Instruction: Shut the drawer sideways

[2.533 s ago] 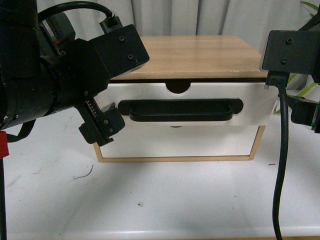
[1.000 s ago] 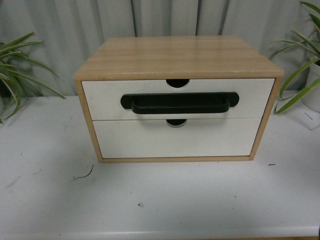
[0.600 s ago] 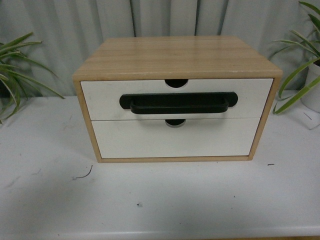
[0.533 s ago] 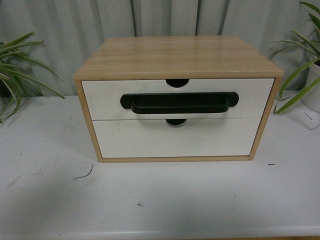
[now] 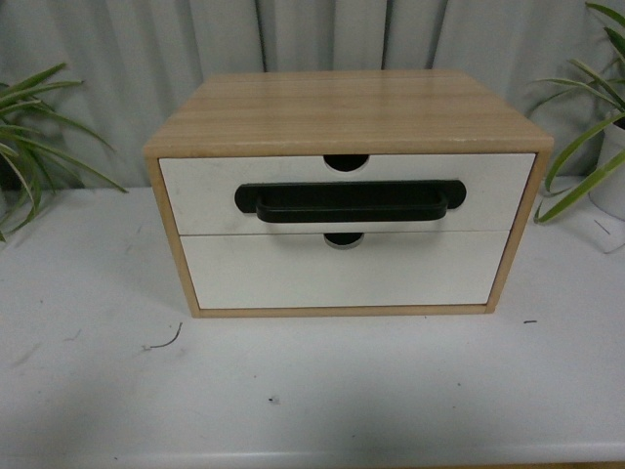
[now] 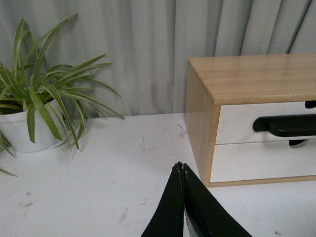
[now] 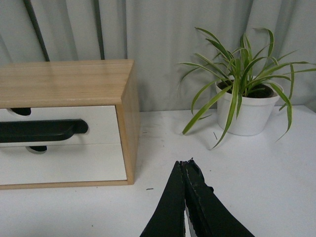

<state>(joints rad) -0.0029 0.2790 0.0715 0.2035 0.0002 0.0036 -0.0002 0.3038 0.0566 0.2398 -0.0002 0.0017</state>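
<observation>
Backdrop: grey pleated curtain (image 5: 195,39) hangs behind everything I can see, with a white bench (image 5: 322,391) running in front of it.
Drawer: the drawer (image 5: 348,193) sits in the upper slot of the cabinet, its white front flush with the wood frame on my front view.
Handle: long black bar handle (image 5: 350,201) lies across the middle of that front; a half-round notch (image 5: 346,162) cuts into its top edge.
Lower front: plain white lower drawer front (image 5: 342,269) sits directly beneath, also flush, with its own small notch just under the handle.
Cabinet: light wood cabinet (image 5: 347,107) stands on the bench, near the middle of my front view.
Left tool: left tool (image 6: 181,170) shows in its wrist view with black fingers pressed together at the tips, pinching nothing, apart from the cabinet's left side.
Right tool: right tool (image 7: 184,165) reads the same way, fingers pressed together and empty, off the cabinet's right side.
Plants: left potted plant (image 6: 39,106) in a white pot stands on the bench well left of the cabinet; right potted plant (image 7: 244,94) stands well right of it.
Marks: I see a few dark scuffs (image 5: 164,342) on the bench in front of the cabinet.
</observation>
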